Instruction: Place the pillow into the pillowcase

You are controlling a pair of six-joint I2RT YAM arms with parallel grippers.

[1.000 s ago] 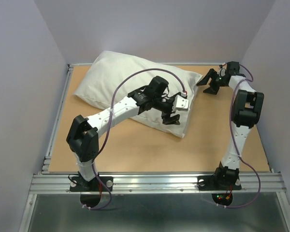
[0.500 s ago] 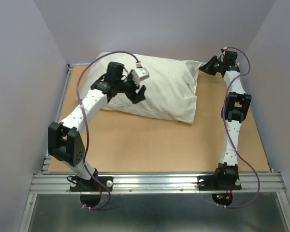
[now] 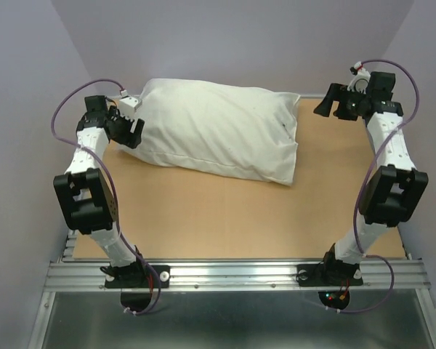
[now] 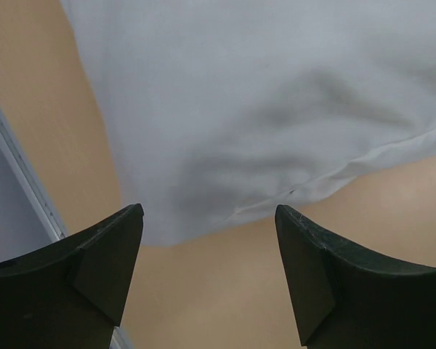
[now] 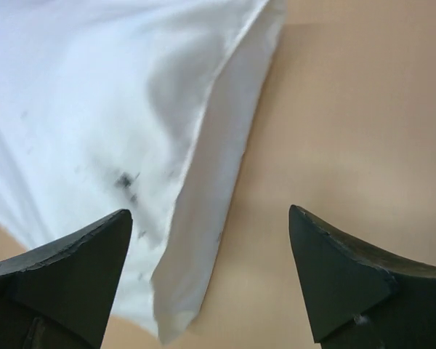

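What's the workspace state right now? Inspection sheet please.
Surface: tan board table, no marks seen.
Job's things: pillowcase plump, lying across the far half, hemmed end to the right; pillow not seen apart from it, apparently inside.
Clutter: nothing seen.
Grippers: left gripper open at the pillowcase's left end; right gripper open by its right end; neither holds anything.
Cables: purple cables loop off both arms, clear of the fabric.
Surroundings: plain walls on three sides; metal rail at the near edge.

Noted white link shells, black joint housings and purple cables on left arm point(image 3: 82, 149) and right arm point(image 3: 389, 142). Black wedge fingers point(image 4: 102, 269) on left gripper point(image 4: 208, 211), right gripper point(image 5: 211, 211). Black bases point(image 3: 339, 273) bolted onto aluminium rail point(image 3: 232, 275).
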